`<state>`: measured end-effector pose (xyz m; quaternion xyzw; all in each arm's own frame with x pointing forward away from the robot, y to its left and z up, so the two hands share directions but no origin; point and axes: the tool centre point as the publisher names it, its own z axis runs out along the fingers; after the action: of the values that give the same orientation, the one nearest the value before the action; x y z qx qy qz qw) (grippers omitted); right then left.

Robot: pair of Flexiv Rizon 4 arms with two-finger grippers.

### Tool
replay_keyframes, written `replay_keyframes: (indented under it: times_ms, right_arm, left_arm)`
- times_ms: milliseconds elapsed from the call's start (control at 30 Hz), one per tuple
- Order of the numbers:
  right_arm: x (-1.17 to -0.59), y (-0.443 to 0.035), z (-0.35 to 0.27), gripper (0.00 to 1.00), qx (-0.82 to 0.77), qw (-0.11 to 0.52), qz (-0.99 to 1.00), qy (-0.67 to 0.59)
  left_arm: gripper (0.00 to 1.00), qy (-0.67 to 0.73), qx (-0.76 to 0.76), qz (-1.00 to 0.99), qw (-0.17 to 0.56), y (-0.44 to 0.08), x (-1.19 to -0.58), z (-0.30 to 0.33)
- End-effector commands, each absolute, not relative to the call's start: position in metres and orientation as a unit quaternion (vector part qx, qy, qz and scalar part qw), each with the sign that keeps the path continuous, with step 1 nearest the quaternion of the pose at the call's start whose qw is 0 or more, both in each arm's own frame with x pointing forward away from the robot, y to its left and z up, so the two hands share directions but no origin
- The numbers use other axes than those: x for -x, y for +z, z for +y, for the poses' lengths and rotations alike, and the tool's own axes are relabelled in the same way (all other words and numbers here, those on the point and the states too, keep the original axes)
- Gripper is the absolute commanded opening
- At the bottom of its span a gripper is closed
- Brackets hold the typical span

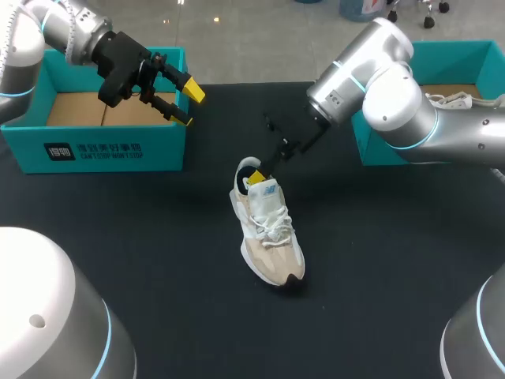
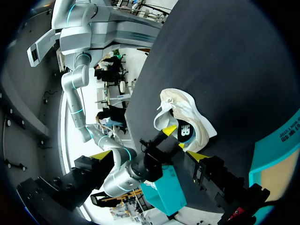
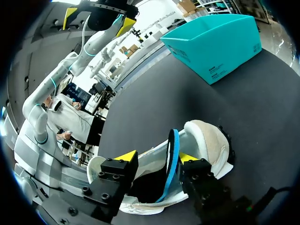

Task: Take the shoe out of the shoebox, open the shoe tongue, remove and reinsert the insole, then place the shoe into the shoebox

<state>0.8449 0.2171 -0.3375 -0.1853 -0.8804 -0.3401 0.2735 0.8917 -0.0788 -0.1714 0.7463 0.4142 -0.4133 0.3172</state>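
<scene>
A beige and white shoe (image 1: 267, 233) lies on the black table, heel toward the far side. My right gripper (image 1: 256, 175) is down in its heel opening. In the right wrist view the right gripper (image 3: 156, 157) stands open inside the shoe (image 3: 208, 140). A blue-edged insole (image 3: 174, 154) stands on edge between its fingers, close to one finger and clear of the other. My left gripper (image 1: 188, 104) hangs open and empty over the left teal shoebox (image 1: 95, 150). From the left wrist view the left gripper (image 2: 150, 155) looks toward the shoe (image 2: 190, 117).
A second teal shoebox (image 1: 465, 55) stands at the back right behind my right arm, with another white shoe (image 1: 454, 99) inside it. Black table surface stretches around and in front of the shoe.
</scene>
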Motion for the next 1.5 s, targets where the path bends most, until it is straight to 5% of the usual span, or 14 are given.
replay_keyframes:
  times_ms: [33,533,967,1000,1033,1167,1500]
  right_arm:
    - [-0.844,-0.331,0.218,0.96,0.183,0.268,-0.886,-0.331]
    - [-0.842,-0.313,0.207,1.00,0.185,0.226,-0.913,-0.284]
    - [-0.870,-0.289,0.195,1.00,0.217,0.128,-0.934,-0.252]
    - [-0.872,-0.288,0.194,0.86,0.225,0.117,-0.935,-0.246]
    - [-0.873,-0.287,0.194,0.51,0.232,0.110,-0.934,-0.248]
    - [-0.878,-0.283,0.201,0.00,0.261,0.057,-0.936,-0.227]
    - [-0.880,-0.282,0.202,0.00,0.272,0.038,-0.931,-0.243]
  left_arm:
    - [1.00,-0.412,-0.748,0.414,0.316,-0.171,-0.891,-0.078]
    - [1.00,-0.412,-0.748,0.414,0.316,-0.171,-0.891,-0.078]
    - [1.00,-0.412,-0.748,0.414,0.316,-0.171,-0.891,-0.078]
    - [1.00,-0.412,-0.748,0.414,0.316,-0.171,-0.891,-0.078]
    - [1.00,-0.412,-0.748,0.414,0.316,-0.171,-0.891,-0.078]
    - [1.00,-0.412,-0.748,0.414,0.316,-0.171,-0.891,-0.078]
    - [1.00,-0.412,-0.748,0.414,0.316,-0.171,-0.891,-0.078]
